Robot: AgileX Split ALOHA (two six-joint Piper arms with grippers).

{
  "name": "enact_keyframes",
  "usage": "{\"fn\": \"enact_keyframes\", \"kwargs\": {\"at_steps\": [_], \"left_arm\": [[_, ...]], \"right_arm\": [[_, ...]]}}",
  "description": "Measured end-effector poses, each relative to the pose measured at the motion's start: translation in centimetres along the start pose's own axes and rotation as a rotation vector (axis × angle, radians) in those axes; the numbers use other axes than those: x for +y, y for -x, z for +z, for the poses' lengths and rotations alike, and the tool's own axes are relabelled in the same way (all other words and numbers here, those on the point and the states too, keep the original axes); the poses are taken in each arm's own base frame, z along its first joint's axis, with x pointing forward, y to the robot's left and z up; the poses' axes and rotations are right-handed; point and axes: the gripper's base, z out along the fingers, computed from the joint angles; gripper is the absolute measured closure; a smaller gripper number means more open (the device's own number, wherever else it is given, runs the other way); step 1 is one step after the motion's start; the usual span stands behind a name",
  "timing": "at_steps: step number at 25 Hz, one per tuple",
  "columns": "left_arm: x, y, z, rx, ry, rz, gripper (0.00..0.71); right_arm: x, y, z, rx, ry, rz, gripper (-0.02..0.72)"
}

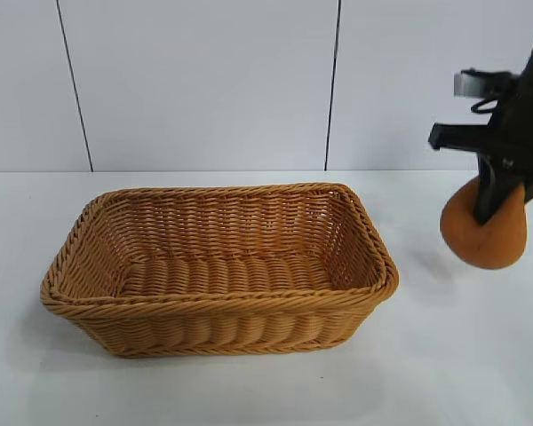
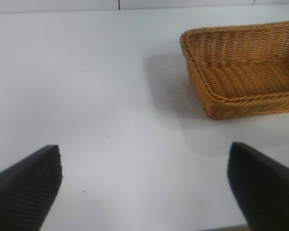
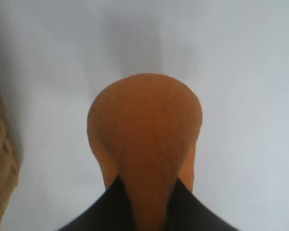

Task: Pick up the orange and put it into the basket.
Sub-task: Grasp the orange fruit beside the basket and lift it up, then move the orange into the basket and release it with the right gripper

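Fingers of the right gripper [image 1: 496, 211] pinch the orange [image 1: 484, 238] above the worktop [image 1: 249, 390], beside the basket [image 1: 218, 306]; left gripper [image 2: 144, 185] spread wide, holding nothing.

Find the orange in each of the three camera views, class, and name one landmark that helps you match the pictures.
Exterior view: the orange hangs at the right edge, pinched in the right gripper, clear of the table, to the right of the basket.
Left wrist view: not in it.
Right wrist view: it fills the centre, squeezed between the jaws.
Shared landmark: the basket, which shows in all three views.
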Motion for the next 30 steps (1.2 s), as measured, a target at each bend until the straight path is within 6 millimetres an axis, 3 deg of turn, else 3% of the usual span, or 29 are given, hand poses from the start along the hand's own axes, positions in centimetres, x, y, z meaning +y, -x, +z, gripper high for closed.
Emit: {"fn": "enact_keyframes", "kwargs": {"at_steps": [4,8,11,23,30], "left_arm": [[0.0,0.0,0.0,0.0,0.0,0.0,0.045],[0.0,0.0,0.0,0.0,0.0,0.0,0.045],[0.0,0.0,0.0,0.0,0.0,0.0,0.045],[0.0,0.0,0.0,0.0,0.0,0.0,0.045],[0.0,0.0,0.0,0.0,0.0,0.0,0.045]], "right_arm": [[0.4,-0.4,-3.2,-0.082,0.016,-0.001,0.666],[1.3,-0.7,-4.8,-0.125,0.078,0.021,0.666],[3.4,-0.8,-5.2,-0.149,0.126,-0.01,0.666],[16.2,-2.9,-4.9,-0.292,0.349,-0.222,0.666],[19.7,-3.4,-0.4,-0.258,0.353,-0.274,0.666]]}}
